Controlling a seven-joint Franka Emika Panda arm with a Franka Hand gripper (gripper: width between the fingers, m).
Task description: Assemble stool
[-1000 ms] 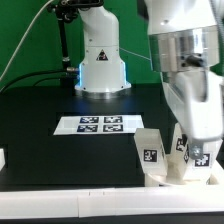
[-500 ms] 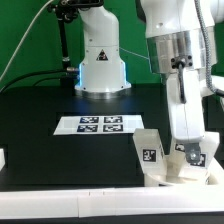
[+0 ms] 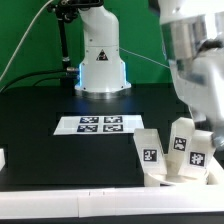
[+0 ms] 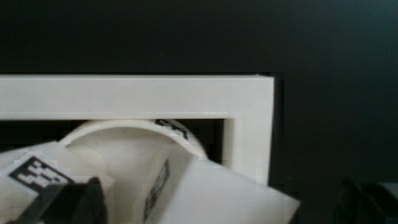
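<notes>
Several white stool legs with black-and-white tags stand close together at the exterior view's lower right: one point(image 3: 150, 151), another point(image 3: 181, 138) and a third point(image 3: 199, 150). In the wrist view the round white seat point(image 4: 121, 140) lies inside the corner of a low white wall point(image 4: 249, 100), with tagged legs point(image 4: 36, 170) leaning against it. My gripper point(image 4: 222, 206) hangs above them with its dark fingers point(image 4: 80, 202) set wide apart. A white leg block point(image 4: 240, 190) shows below, between the fingers. Nothing is gripped. In the exterior view the arm point(image 3: 197, 70) looms over the legs and the fingertips are not distinct.
The low white wall point(image 3: 170, 178) holds the parts at the table's front right. The marker board point(image 3: 100, 123) lies mid-table. The robot base point(image 3: 100, 62) stands at the back. A small white piece point(image 3: 3, 157) sits at the exterior view's left edge.
The arm has risen and swung toward the exterior view's right, uncovering the two right-hand legs it was hiding. The right-hand leg has turned and shifted slightly; the other legs have stayed where they were.
</notes>
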